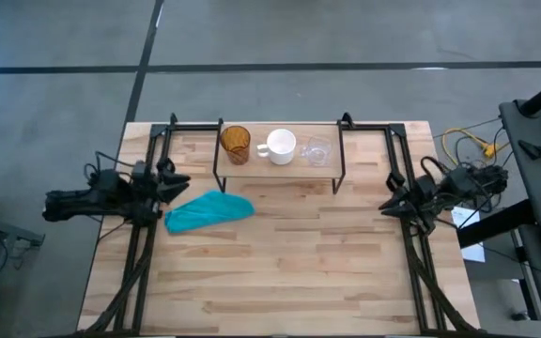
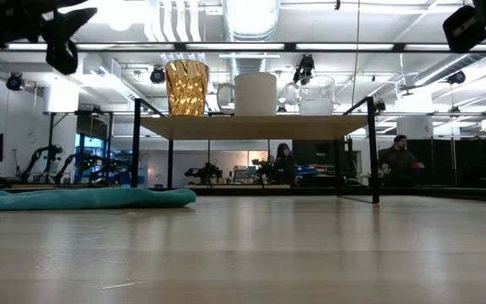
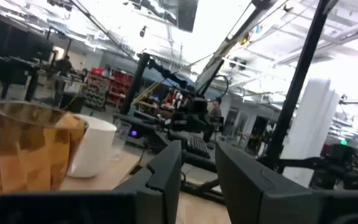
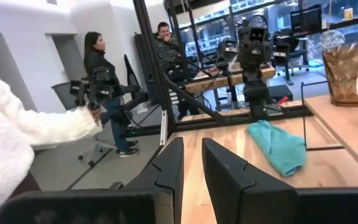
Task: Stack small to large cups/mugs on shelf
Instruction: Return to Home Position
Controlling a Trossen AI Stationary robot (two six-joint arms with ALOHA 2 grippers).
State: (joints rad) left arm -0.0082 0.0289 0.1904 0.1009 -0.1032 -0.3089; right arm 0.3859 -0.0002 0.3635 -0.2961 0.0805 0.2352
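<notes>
Three vessels stand side by side on the shelf [image 1: 280, 164] [image 2: 251, 127], each resting on its base on the wooden board. They are the amber textured cup [image 1: 236, 144] [image 2: 186, 87] [image 3: 27, 149], the white handled mug [image 1: 280, 145] [image 2: 254, 93] [image 3: 95, 149] and the small clear glass cup [image 1: 317, 151] [image 2: 315, 95]. My left gripper [image 1: 178, 181] [image 3: 197, 168] hovers at the table's left edge, left of the shelf, with a narrow gap between its fingers. My right gripper [image 1: 386, 204] [image 4: 192, 162] hovers at the right edge, also narrowly open. Neither touches anything.
A teal cloth [image 1: 209, 211] [image 2: 83, 198] [image 4: 278, 146] lies crumpled on the table in front of the shelf's left end. Black frame rails run along both table sides. A person's white sleeve [image 4: 17, 143] shows near the right arm, and other people stand in the room beyond.
</notes>
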